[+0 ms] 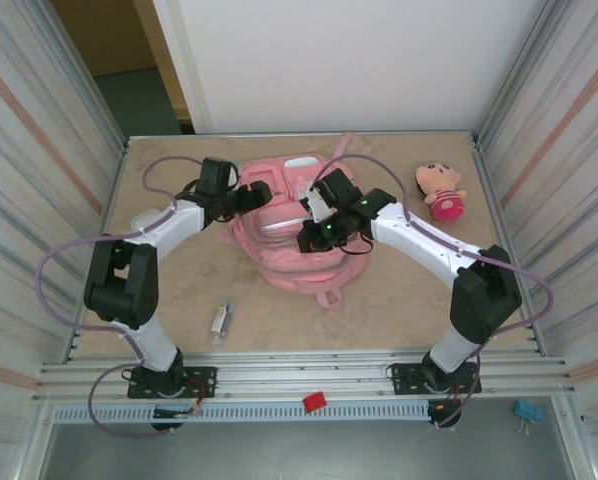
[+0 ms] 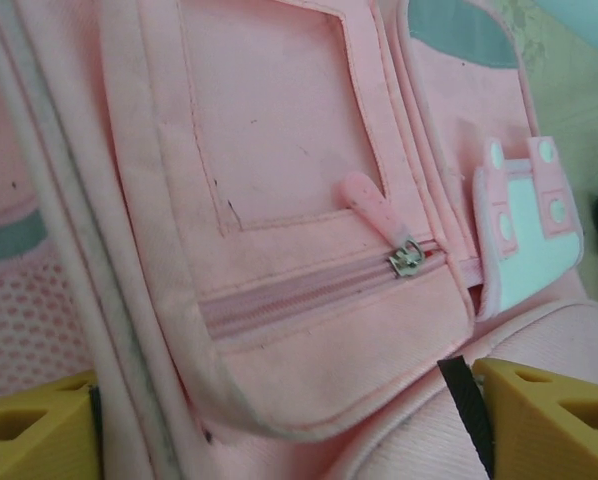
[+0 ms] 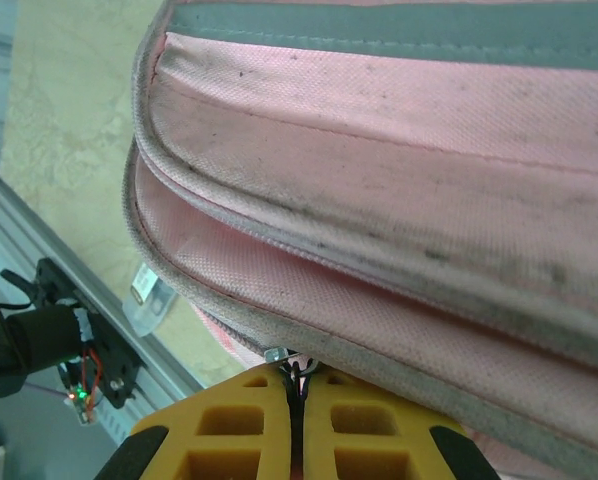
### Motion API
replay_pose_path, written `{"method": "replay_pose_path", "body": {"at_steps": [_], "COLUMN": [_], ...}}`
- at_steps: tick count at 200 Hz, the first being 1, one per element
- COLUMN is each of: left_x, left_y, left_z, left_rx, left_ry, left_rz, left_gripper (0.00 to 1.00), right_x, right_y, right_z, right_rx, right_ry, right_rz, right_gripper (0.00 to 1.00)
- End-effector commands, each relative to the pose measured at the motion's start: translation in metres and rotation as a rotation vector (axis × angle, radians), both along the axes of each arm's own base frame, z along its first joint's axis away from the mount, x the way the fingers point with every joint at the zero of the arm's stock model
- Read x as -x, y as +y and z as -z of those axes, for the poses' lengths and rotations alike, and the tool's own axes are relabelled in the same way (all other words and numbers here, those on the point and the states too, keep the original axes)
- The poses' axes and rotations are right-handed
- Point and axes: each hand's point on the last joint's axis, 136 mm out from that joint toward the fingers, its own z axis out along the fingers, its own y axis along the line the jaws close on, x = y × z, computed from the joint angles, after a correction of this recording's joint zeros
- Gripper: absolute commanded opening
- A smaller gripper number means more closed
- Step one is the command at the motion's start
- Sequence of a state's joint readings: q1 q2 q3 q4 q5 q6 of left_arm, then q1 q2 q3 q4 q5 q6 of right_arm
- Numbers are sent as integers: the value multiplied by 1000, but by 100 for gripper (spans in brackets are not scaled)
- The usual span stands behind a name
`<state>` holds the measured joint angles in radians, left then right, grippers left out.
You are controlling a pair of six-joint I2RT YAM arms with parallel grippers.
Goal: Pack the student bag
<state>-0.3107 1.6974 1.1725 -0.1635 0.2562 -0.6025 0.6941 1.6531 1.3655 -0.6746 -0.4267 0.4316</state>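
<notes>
Pink fabric student bag [image 1: 284, 245] lies flat mid-worktop [image 1: 399, 310], a bit toward the far side, between the two arms. Over its far-left part the left fingers [image 2: 544, 420] stand wide apart above a zipped front pocket [image 2: 309, 230] with a pink puller [image 2: 369, 205]; can't tell if they touch the fabric. At the bag's right-middle the right fingers [image 3: 244, 430] are pressed together, pinching a small metal zip pull [image 3: 284, 358] on a seam edge. Doll [image 1: 439, 190] in pink sits far right, apart from the bag. Small pale tube [image 1: 222, 322] lies near-left on the worktop, also apart.
</notes>
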Motion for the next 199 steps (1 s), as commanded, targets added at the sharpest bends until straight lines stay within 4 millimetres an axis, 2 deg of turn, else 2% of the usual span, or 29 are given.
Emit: {"method": "replay_pose_path", "body": {"at_steps": [1,13,39,49,69,90,125,167,199], "left_x": [39,61,109,124,153,171,178,162,150], "left_y": [2,13,32,33,30,22,1,-13,-22], "left_z": [-32,-31,-43,-48,-44,-38,-37,-42,-38], "left_rx": [55,73,172,232,331,417,484,533,570], "left_ry": [0,17,35,49,103,148,183,154,161], "left_rz": [8,-36,-137,-167,-222,-257,-250,-234,-250], "left_gripper": [83,81,79,80,78,77,75,72,69], "right_x": [-10,-11,-12,-13,-15,-16,-16,-10,-9], "right_y": [29,34,40,41,44,49,58,65,65], "right_z": [-23,-21,-16,-14,-9,-8,-9,-5,-6], "right_rx": [-98,-100,-103,-101,-100,-103,-108,-94,-92], "right_ry": [-68,-64,-53,-48,-35,-30,-31,-17,-18], "right_rz": [-74,-82,-90,-90,-93,-101,-116,-146,-151], "right_gripper": [0,0,0,0,0,0,0,0,0]}}
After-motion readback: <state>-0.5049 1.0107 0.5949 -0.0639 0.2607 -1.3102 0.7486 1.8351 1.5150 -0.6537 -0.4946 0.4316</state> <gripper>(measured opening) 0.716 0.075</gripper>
